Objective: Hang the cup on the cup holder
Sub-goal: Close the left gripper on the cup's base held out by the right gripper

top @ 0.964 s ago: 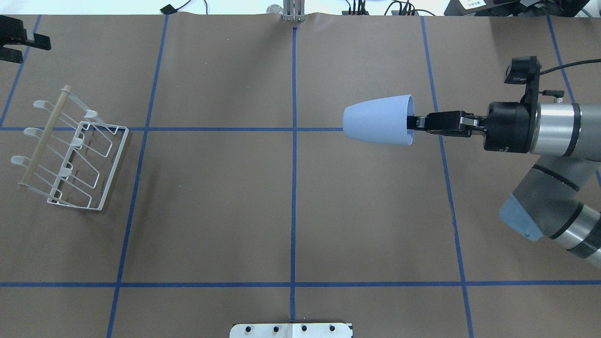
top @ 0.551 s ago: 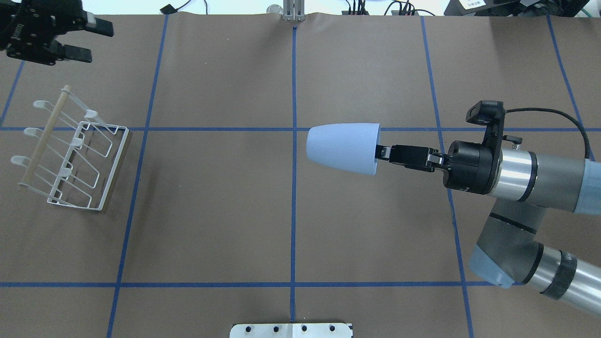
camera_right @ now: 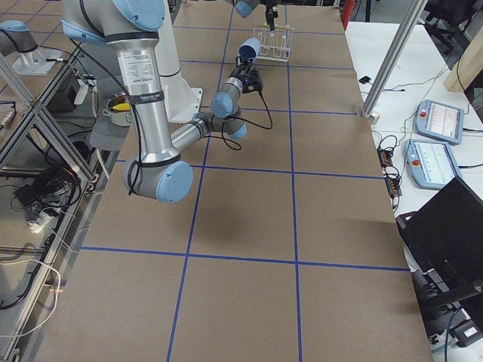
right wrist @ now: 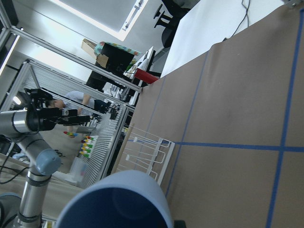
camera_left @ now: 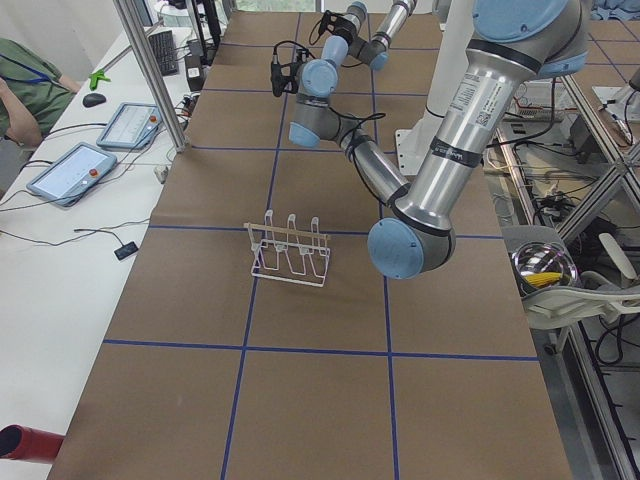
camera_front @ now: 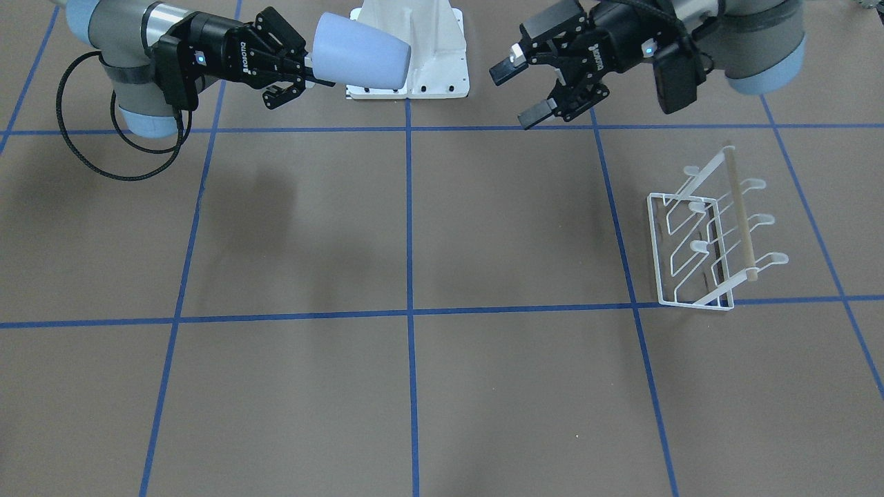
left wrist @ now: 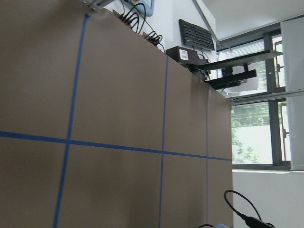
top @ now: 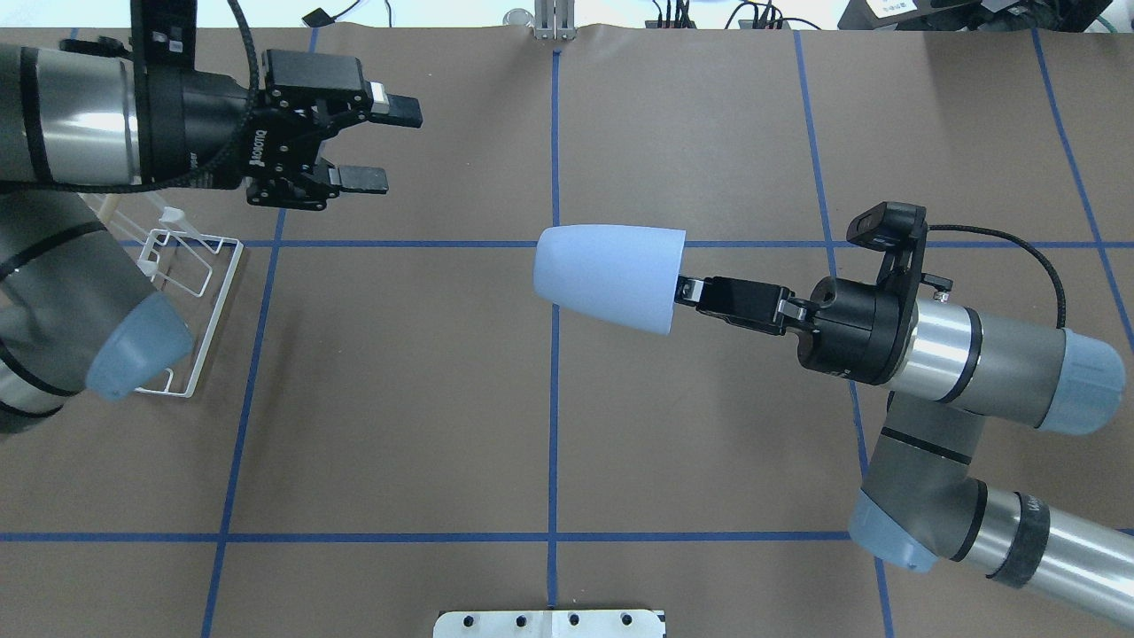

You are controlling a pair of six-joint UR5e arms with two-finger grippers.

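The pale blue cup [top: 611, 277] lies sideways in the air over the table's middle, its base pointing toward the robot's left. My right gripper [top: 684, 291] is shut on its rim; it also shows in the front view [camera_front: 312, 72], with the cup [camera_front: 359, 59] beside it. The cup's rim fills the bottom of the right wrist view [right wrist: 118, 202]. My left gripper [top: 390, 144] is open and empty, up and left of the cup, its jaws pointing toward it [camera_front: 518, 93]. The white wire cup holder [camera_front: 740, 214] stands at the table's left, partly hidden under my left arm [top: 223, 292].
The robot's white base plate [top: 549, 623] sits at the near table edge. Blue tape lines [top: 554, 399] grid the brown table. The left arm's wrist [top: 133, 346] hangs over the cup holder. Tablets [camera_left: 75, 170] lie on a side table past the far edge.
My right gripper has carried the cup leftward toward the table's middle. My left arm has come in from the far left corner and now covers part of the cup holder.
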